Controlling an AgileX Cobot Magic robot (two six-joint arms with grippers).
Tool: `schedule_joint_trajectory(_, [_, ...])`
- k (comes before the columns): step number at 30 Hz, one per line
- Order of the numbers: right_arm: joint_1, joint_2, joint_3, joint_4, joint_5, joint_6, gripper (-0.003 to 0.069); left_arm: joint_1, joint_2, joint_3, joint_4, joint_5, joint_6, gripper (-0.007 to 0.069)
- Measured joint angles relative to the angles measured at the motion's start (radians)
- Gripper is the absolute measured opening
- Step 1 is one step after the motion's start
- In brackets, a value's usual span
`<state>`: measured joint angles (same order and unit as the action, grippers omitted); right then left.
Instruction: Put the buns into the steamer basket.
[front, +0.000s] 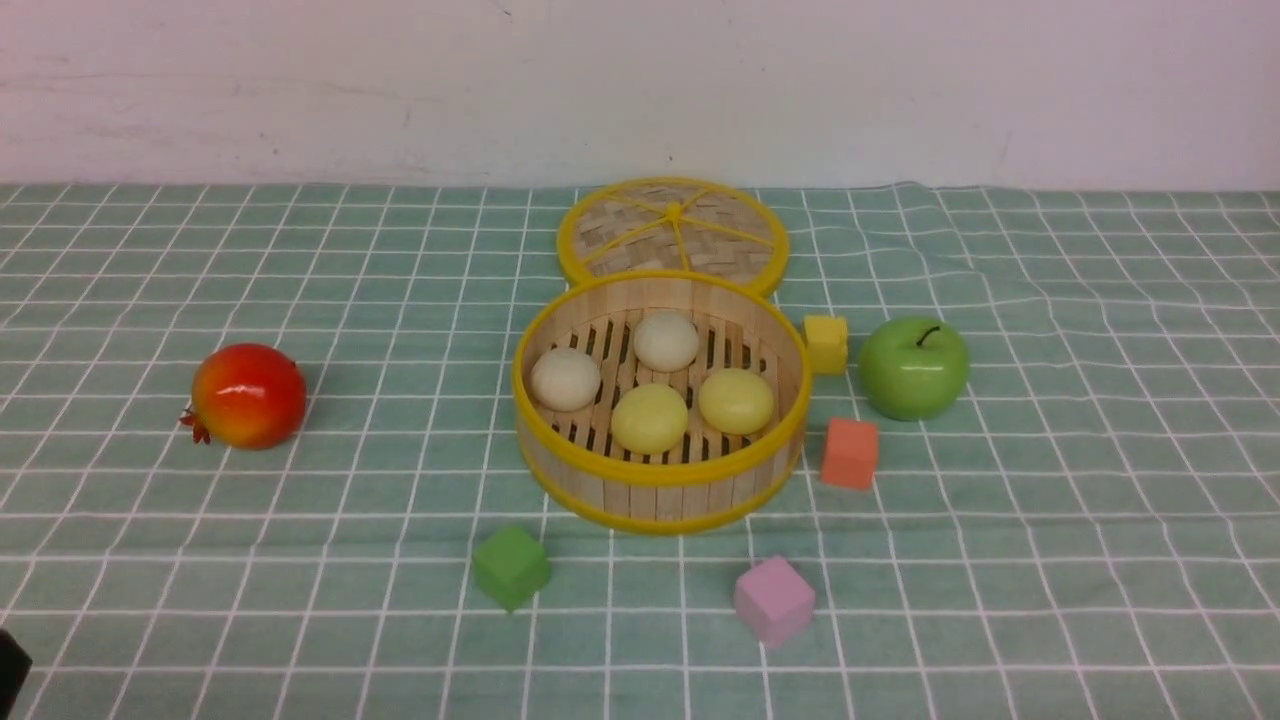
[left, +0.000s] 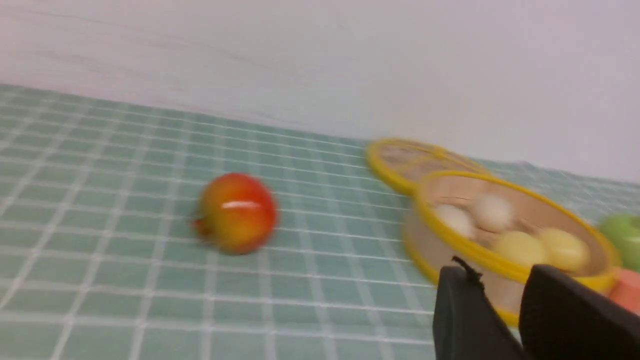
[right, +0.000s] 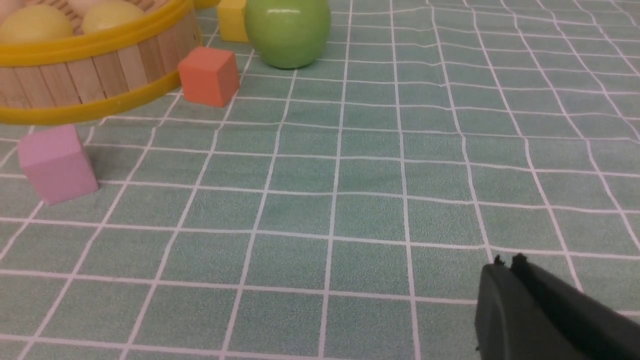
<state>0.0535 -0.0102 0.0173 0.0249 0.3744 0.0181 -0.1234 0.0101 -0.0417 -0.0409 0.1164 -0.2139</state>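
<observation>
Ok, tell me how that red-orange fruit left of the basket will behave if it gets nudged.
The red-orange fruit looks round and glossy, so it would probably roll across the flat checked cloth and may slip in a pinch. Its small crown could stop it or make it veer.

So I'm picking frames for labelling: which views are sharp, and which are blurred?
Front view: sharp, soft even light, steamer basket crisp. Left wrist view: motion-smeared, pomegranate and buns soft-edged. Right wrist view: sharp, mild glare on the green apple.
</observation>
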Motion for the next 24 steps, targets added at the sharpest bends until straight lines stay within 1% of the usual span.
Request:
schedule_joint_trajectory(1, [0.0, 0.0, 0.0, 0.0, 0.0, 0.001, 0.0, 0.032, -0.017, 0.046, -0.001, 0.012, -0.006, 0.0175])
schedule_joint_trajectory(3, [0.0, 0.0, 0.0, 0.0, 0.0, 0.001, 0.0, 0.055, -0.02, 0.063, -0.005, 0.085, -0.022, 0.0175])
schedule_joint_trajectory(4, [0.0, 0.0, 0.0, 0.0, 0.0, 0.002, 0.0, 0.06, -0.02, 0.065, -0.006, 0.151, -0.034, 0.0175])
schedule_joint_trajectory(5, [0.0, -0.001, 0.0, -0.001, 0.0, 0.002, 0.0, 0.06, -0.02, 0.066, -0.006, 0.164, -0.034, 0.0175])
schedule_joint_trajectory(6, [0.0, -0.001, 0.0, -0.001, 0.0, 0.002, 0.0002, 0.061, -0.02, 0.072, -0.007, 0.246, -0.066, 0.0175])
schedule_joint_trajectory(7, [0.0, -0.001, 0.0, -0.001, 0.0, 0.002, 0.0002, 0.061, -0.02, 0.072, -0.008, 0.26, -0.075, 0.0175])
schedule_joint_trajectory(10, [0.0, -0.001, 0.0, -0.001, 0.0, 0.002, 0.0002, 0.061, -0.02, 0.072, -0.013, 0.272, -0.103, 0.0174])
schedule_joint_trajectory(13, [0.0, -0.001, 0.0, -0.001, 0.0, 0.002, 0.0002, 0.061, -0.02, 0.072, -0.014, 0.272, -0.103, 0.0152])
schedule_joint_trajectory(17, [0.0, -0.001, 0.0, -0.001, 0.0, 0.002, 0.0003, 0.061, -0.02, 0.072, -0.015, 0.272, -0.038, 0.0037])
schedule_joint_trajectory(18, [0.0, -0.001, 0.0, -0.001, 0.0, 0.002, 0.0006, 0.061, -0.02, 0.072, -0.015, 0.272, -0.019, -0.0005])
schedule_joint_trajectory(24, [0.0, -0.001, 0.0, -0.001, 0.0, 0.0, 0.0012, 0.061, -0.02, 0.072, -0.018, 0.269, -0.01, -0.0014])
